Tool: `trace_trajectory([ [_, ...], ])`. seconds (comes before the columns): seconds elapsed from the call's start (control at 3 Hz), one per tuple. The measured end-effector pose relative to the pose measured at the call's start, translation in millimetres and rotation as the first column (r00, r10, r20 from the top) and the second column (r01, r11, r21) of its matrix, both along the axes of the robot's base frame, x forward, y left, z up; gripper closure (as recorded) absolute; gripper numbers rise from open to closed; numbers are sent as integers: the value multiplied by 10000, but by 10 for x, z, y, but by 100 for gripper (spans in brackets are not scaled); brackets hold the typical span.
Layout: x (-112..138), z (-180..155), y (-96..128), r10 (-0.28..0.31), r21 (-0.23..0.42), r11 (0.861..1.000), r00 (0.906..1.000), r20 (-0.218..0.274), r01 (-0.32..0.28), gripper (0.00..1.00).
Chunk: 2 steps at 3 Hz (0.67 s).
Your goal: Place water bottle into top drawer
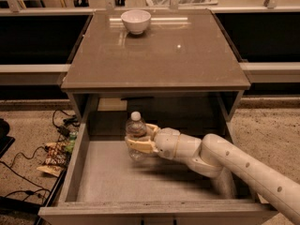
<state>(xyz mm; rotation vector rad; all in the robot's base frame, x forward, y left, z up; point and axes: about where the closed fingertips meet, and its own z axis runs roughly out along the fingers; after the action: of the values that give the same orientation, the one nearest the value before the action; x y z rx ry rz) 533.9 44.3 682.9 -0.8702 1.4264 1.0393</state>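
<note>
The water bottle (136, 130) is a small clear bottle with a white cap, upright inside the open top drawer (93, 172). My gripper (138, 143) reaches in from the right and is opening around the bottle's body, its pale fingers (137, 146) parting at the lower half. The bottle is near the back middle of the drawer, low over the grey floor; I cannot tell if its base touches the floor. The drawer is pulled out wide under the glossy taupe tabletop (154, 55).
A white bowl (136, 21) stands at the back of the tabletop. Cables and small items (56, 149) lie on the floor left of the drawer. Dark cabinets flank the table on both sides. My arm (243, 170) crosses the drawer's right side.
</note>
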Motion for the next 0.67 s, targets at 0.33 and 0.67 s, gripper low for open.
trace_trajectory([
  [0.33,0,10,0,0,0,10000,10000,0,0,28],
  [0.67,0,11,1,1,0,10000,10000,0,-1,5],
])
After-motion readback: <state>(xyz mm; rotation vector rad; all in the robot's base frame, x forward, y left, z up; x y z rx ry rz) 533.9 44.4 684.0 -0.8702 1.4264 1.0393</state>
